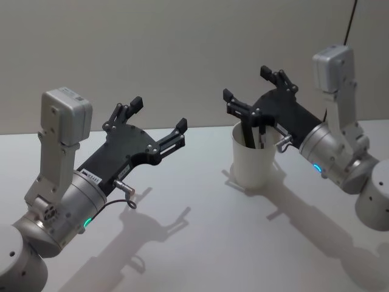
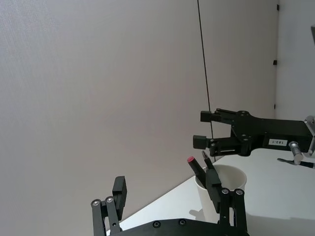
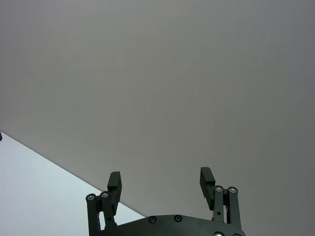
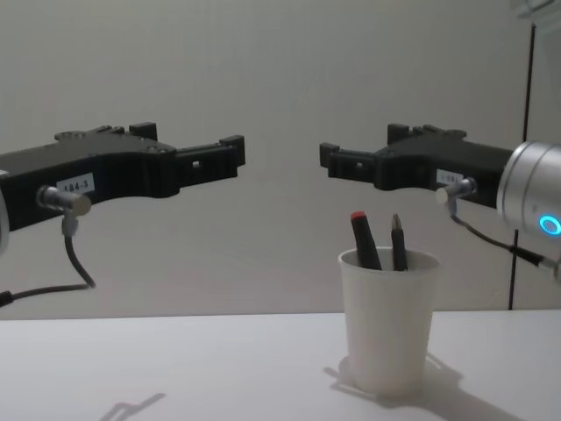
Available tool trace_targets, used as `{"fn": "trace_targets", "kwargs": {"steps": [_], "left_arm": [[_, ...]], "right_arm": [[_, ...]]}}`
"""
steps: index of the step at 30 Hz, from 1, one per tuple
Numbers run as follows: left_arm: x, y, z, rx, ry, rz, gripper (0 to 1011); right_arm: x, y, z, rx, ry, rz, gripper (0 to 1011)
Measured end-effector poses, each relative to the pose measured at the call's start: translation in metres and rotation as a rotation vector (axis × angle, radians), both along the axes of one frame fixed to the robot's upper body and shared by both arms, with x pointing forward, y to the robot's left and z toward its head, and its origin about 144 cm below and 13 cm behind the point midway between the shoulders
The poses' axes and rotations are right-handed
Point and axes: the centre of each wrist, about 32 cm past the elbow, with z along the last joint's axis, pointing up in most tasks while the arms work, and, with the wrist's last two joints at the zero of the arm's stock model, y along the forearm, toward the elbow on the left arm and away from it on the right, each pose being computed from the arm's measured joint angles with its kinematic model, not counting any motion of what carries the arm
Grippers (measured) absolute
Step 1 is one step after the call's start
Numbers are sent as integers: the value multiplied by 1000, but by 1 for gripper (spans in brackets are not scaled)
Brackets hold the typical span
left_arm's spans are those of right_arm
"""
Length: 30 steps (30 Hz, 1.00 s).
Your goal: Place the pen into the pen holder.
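Observation:
The pen holder [image 1: 252,163], a plain white paper cup, stands upright on the white table [image 1: 194,213]. Two dark pens lean inside it: a red-ended pen [image 4: 363,239] and a grey-tipped pen [image 4: 399,241]. My right gripper [image 1: 247,84] hovers just above the cup's rim, open and holding nothing. My left gripper [image 1: 159,114] is raised over the table well to the cup's left, also open and holding nothing. In the chest view the left gripper [image 4: 230,158] and right gripper [image 4: 331,160] face each other above the pen holder [image 4: 388,320].
A plain grey wall [image 1: 182,48] rises behind the table. A thin black seam runs down the wall at the far right. The left wrist view shows the pen holder [image 2: 232,178] and the right gripper [image 2: 203,129] beyond my left gripper [image 2: 166,186].

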Motion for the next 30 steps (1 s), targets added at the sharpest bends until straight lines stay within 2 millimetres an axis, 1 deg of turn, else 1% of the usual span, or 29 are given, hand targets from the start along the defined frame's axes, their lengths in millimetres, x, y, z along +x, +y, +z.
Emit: {"fn": "trace_targets", "kwargs": {"steps": [5, 14, 20, 21, 24, 25, 27, 30], "left_arm": [[0, 0, 0, 0, 0, 0, 1001], [0, 0, 0, 0, 0, 0, 1001], [0, 0, 0, 0, 0, 0, 1001], [0, 0, 0, 0, 0, 0, 1001], [0, 0, 0, 0, 0, 0, 1001], [0, 0, 0, 0, 0, 0, 1001], [0, 0, 0, 0, 0, 0, 1001], [0, 0, 0, 0, -1, 0, 1001]], "right_arm": [[-6, -6, 1, 14, -9, -17, 1001], [-25, -30, 3, 30, -28, -97, 1001], [-42, -50, -1, 3, -16, -170, 1002], [-47, -56, -4, -8, -9, -195, 1002], [-53, -64, -7, -24, 1, -224, 1002], [-58, -69, -10, -37, 10, -243, 1002], [-62, -74, -12, -48, 16, -261, 1001], [-62, -73, -13, -44, 18, -261, 1001]]}}
